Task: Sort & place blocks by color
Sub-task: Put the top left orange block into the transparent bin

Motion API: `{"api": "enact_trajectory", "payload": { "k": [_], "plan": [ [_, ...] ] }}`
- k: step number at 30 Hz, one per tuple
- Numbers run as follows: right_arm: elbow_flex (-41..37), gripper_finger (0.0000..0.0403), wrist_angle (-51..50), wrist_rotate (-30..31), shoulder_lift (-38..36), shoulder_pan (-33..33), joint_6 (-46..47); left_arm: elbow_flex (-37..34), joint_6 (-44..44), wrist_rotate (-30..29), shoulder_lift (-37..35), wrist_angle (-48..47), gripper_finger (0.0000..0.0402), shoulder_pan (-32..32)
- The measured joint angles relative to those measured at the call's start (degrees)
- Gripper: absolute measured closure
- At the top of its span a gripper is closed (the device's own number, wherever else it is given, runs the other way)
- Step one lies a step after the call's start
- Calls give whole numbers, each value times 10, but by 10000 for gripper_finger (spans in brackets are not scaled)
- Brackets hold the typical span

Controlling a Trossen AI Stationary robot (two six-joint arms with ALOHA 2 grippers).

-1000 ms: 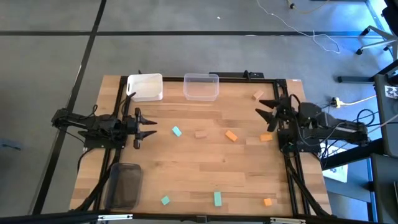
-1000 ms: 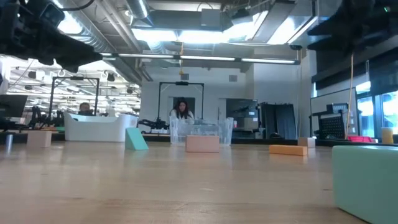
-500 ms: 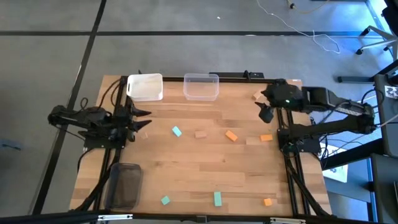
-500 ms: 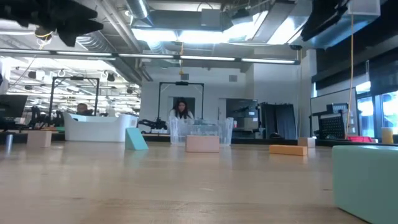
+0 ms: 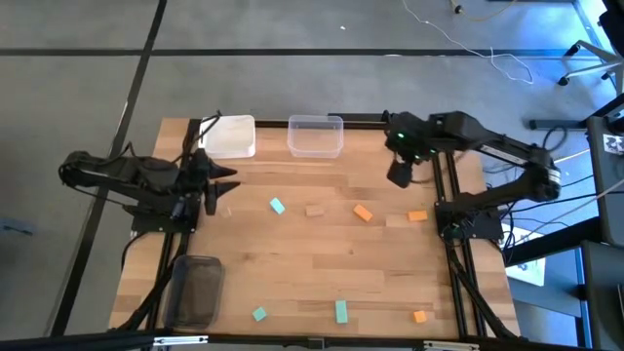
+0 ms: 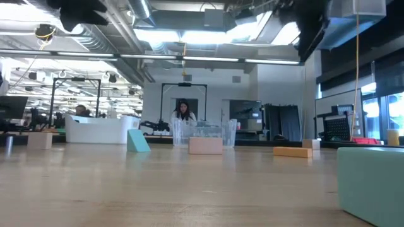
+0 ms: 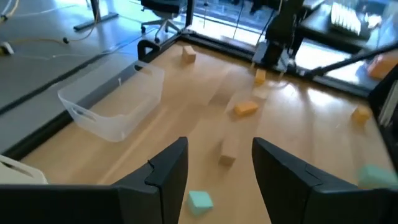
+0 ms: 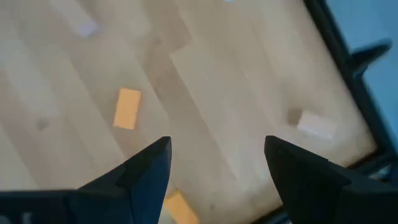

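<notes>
Small blocks lie flat on the wooden table: a teal block (image 5: 278, 206), a tan block (image 5: 315, 210) and two orange blocks (image 5: 363, 213) (image 5: 417, 216) across the middle, and two teal (image 5: 258, 314) (image 5: 341, 311) and one orange (image 5: 419, 316) near the near edge. My left gripper (image 5: 226, 183) (image 7: 217, 168) hangs open above the table's left side, pointing toward the teal block (image 7: 200, 200). My right gripper (image 5: 400, 174) (image 8: 217, 162) is open and raised over the far right part, above an orange block (image 8: 127, 107) and a tan block (image 8: 317, 124).
A white bin (image 5: 227, 136) and a clear bin (image 5: 315, 136) stand at the far edge, and a dark grey bin (image 5: 198, 291) at the near left. Black frame rails run along both sides. In the low view a person (image 6: 184, 112) shows in the room far behind.
My right arm has risen and swung toward the far edge, and its gripper has moved a little toward the table's left, now pointing down. My left arm has risen, and its gripper has shifted slightly toward the far edge. The blocks have stayed where they were.
</notes>
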Motion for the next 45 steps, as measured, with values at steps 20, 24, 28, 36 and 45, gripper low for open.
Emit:
{"api": "enact_trajectory", "payload": {
  "k": [20, 24, 28, 36, 45],
  "plan": [
    [14, 144, -20, -79, 188, -107, -6, 9, -16, 1, 3, 1, 232, 0],
    [14, 144, -20, -115, 206, -81, -2, 9, -16, 2, 3, -1, 232, 0],
    [14, 144, -19, -166, 222, -47, 26, 9, -16, 2, 3, -5, 232, 0],
    [14, 144, 34, -166, 260, 30, 43, 9, -2, 8, 3, -6, 232, 0],
    [13, 144, 68, -167, 316, 67, 74, 97, 20, 19, 38, -96, 232, 0]
  ]
}}
